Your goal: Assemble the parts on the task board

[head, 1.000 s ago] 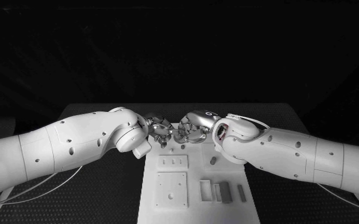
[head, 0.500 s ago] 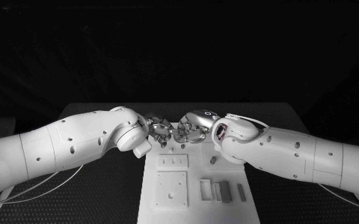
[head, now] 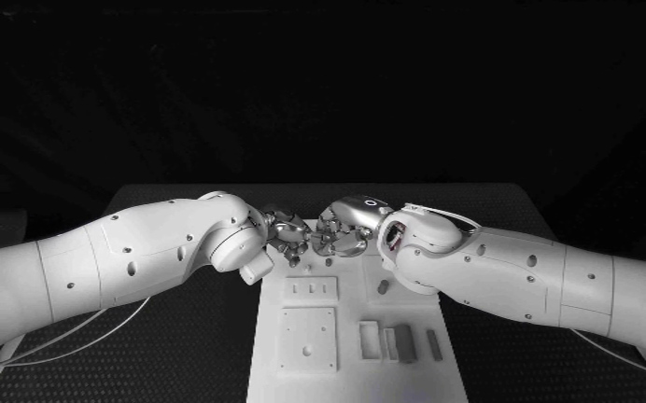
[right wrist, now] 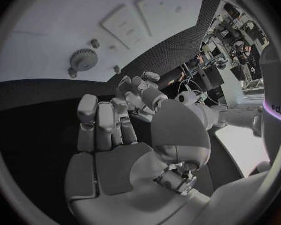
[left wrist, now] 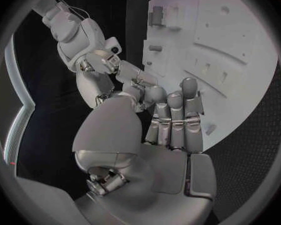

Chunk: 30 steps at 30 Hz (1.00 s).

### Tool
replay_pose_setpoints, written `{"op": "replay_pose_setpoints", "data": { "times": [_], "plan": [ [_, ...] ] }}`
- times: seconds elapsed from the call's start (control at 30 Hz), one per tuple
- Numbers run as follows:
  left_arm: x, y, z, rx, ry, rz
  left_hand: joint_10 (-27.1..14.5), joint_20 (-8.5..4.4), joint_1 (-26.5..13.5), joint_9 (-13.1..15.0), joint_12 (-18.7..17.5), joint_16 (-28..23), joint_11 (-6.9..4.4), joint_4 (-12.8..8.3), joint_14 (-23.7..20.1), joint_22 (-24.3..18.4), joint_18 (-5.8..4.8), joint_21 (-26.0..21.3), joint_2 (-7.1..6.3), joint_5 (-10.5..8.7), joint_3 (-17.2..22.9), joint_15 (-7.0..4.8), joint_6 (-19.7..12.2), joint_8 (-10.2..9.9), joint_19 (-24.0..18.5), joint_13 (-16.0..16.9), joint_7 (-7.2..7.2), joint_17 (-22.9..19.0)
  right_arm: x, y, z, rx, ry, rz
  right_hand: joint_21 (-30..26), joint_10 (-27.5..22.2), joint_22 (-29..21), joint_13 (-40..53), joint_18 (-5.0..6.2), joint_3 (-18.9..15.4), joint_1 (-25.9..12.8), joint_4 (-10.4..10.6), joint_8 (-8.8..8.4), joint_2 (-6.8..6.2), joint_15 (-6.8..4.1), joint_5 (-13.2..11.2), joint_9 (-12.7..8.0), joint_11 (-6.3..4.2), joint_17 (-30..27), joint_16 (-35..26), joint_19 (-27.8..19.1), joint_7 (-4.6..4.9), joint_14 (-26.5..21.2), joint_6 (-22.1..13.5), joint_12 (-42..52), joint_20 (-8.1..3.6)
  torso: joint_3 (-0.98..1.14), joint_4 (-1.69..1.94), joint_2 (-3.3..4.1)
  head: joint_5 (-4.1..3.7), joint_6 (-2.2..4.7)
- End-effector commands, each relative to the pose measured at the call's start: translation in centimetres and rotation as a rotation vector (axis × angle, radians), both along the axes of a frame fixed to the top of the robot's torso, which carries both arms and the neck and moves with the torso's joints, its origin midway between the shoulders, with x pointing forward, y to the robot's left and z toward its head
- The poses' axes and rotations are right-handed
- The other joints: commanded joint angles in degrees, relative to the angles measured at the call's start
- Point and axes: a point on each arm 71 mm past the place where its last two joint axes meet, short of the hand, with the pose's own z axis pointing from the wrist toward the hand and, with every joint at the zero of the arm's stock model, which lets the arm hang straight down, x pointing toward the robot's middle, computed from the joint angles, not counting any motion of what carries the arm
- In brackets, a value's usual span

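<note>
The white task board [head: 357, 366] runs down the middle of the table. At its far end my left hand [head: 286, 233] and right hand [head: 347, 229] meet, fingers curled and fingertips touching. Whether a part sits between them is hidden. In the left wrist view the left hand [left wrist: 168, 117] has its fingers held together, with the right hand [left wrist: 125, 75] against their tips. The right wrist view shows the right hand [right wrist: 106, 125] over a grey gear [right wrist: 84, 60] that lies on the board [right wrist: 47, 30]. Several grey bars [head: 404, 343] lie at the board's near right, and a small peg [head: 384, 287] lies behind them.
Two raised white plates [head: 310, 291] [head: 308, 340] with holes sit on the board's left half. Small pegs [right wrist: 95, 43] stand near the gear. Both white forearms [head: 134, 258] [head: 525, 277] cross the table's sides over black matting [head: 202, 347].
My right wrist has edged slightly toward the left hand. The hands stay joined at the fingertips and the parts on the board have not moved.
</note>
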Motion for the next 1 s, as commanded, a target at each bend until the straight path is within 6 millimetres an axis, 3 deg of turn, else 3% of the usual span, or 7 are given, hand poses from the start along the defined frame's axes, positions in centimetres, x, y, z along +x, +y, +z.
{"op": "replay_pose_setpoints", "data": {
  "times": [0.03, 0.3, 0.4, 0.47, 0.53, 0.73, 1.0],
  "plan": [
    [-0.11, -0.99, 0.55, -0.042, -0.014, -0.027, -2.3, -0.23, -0.4, 0.3, 0.4, 0.4, -1.86, -1.2, -0.5, 1.2, 1.15, 0.2, 0.29, -1.30, 0.7, -0.33, 7.9, 0.1, 0.0, -0.1, -1.99, -0.3, -0.76, 1.13, -0.12, 0.003, -0.002, 0.061, 0.3, 0.1, 1.1, 0.1, 2.65, 0.1, 0.2, 0.3, 0.20, 0.07, -0.13, 0.2, 0.0, -0.15, -0.1, 0.3, 0.0, 0.91, 0.2, 1.2, 0.4, -0.36, -0.01, -0.01, 0.02, -0.01, -0.07],
    [-0.03, -0.83, 0.60, -0.047, -0.021, -0.015, -1.8, -0.12, -1.7, 1.2, 0.5, 1.2, -1.97, -7.9, -0.6, 1.3, 1.00, 0.3, 3.51, -1.82, 4.4, -0.18, 8.5, -0.3, 0.0, -0.8, -2.09, -1.5, -0.69, 1.00, -0.26, -0.009, 0.009, 0.059, 0.3, 0.1, 1.1, 0.1, 2.65, 0.1, 0.2, 0.3, 0.21, 0.06, -0.14, 0.2, 0.1, -0.16, -0.2, 0.2, 0.0, 0.90, 0.2, 1.2, 0.3, -0.38, 0.00, 0.00, -0.01, -0.02, -0.17],
    [-0.04, -0.80, 0.59, -0.052, -0.017, -0.013, -1.6, -0.09, -9.7, 1.9, 0.7, 2.0, -2.00, -15.9, -0.6, 1.3, 0.92, 0.5, 4.27, -2.02, 9.6, -0.16, 9.0, -1.0, 0.4, -1.3, -1.99, -2.8, -0.65, 0.98, -0.36, -0.015, 0.014, 0.059, 0.3, 0.1, 1.1, 0.1, 2.65, 0.1, 0.2, 0.3, 0.21, 0.05, -0.14, 0.2, 0.1, -0.16, -0.2, 0.2, 0.0, 0.90, 0.2, 1.2, 0.3, -0.39, -0.02, 0.00, 0.00, -0.05, -0.24],
    [-0.05, -0.76, 0.58, -0.054, -0.015, -0.012, -1.6, -0.13, -12.3, 2.1, 0.8, 2.1, -1.86, -17.6, -0.7, 1.3, 0.92, 0.6, 4.21, -2.05, 11.2, -0.17, 9.0, -1.2, 0.5, -1.4, -2.13, -3.1, -0.63, 0.96, -0.43, -0.018, 0.016, 0.058, 0.3, 0.1, 1.1, 0.1, 2.65, 0.1, 0.2, 0.3, 0.21, 0.05, -0.15, 0.2, 0.1, -0.16, -0.2, 0.2, 0.0, 0.90, 0.1, 1.2, 0.3, -0.39, -0.01, -0.01, 0.00, -0.06, -0.23],
    [-0.06, -0.74, 0.57, -0.055, -0.013, -0.013, -1.6, -0.14, -13.6, 2.3, 0.8, 2.2, -1.87, -18.4, -0.7, 1.3, 0.91, 0.6, 3.80, -2.16, 11.9, -0.19, 9.1, -1.3, 0.6, -1.5, -2.09, -3.3, -0.62, 0.93, -0.48, -0.020, 0.018, 0.057, 0.3, 0.1, 1.1, 0.1, 2.65, 0.1, 0.2, 0.3, 0.20, 0.04, -0.15, 0.2, 0.1, -0.16, -0.3, 0.2, 0.0, 0.90, 0.1, 1.2, 0.3, -0.39, -0.01, -0.02, -0.01, -0.04, -0.23],
    [-0.07, -0.68, 0.55, -0.055, -0.009, -0.013, -1.7, -0.27, -17.9, 2.7, 0.9, 2.5, -1.85, -18.7, -0.7, 1.2, 0.97, 0.6, 0.88, -5.33, 13.6, -0.32, 9.0, -1.6, 1.0, -1.7, -2.03, -3.8, -0.59, 0.88, -0.57, -0.021, 0.019, 0.055, 0.3, 0.1, 1.1, 0.1, 2.65, 0.1, 0.1, 0.3, 0.20, 0.05, -0.15, 0.2, 0.1, -0.17, -0.3, 0.2, 0.0, 0.89, 0.1, 1.3, 0.3, -0.40, -0.01, 0.00, 0.00, -0.08, -0.27],
    [-0.09, -0.62, 0.52, -0.053, -0.004, -0.017, -1.7, -0.31, -19.1, 2.9, 1.0, 2.7, -1.86, -18.5, -0.7, 1.2, 0.97, 0.6, 0.07, -6.84, 14.3, -0.38, 9.0, -1.7, 1.1, -1.8, -2.01, -4.1, -0.57, 0.86, -0.60, -0.021, 0.020, 0.054, 0.3, 0.1, 1.1, 0.1, 2.65, 0.2, 0.1, 0.3, 0.21, 0.07, -0.16, 0.2, 0.1, -0.18, -0.2, 0.2, 0.0, 0.88, 0.1, 1.3, 0.3, -0.42, -0.01, 0.02, 0.01, -0.15, -0.36]
  ]
}}
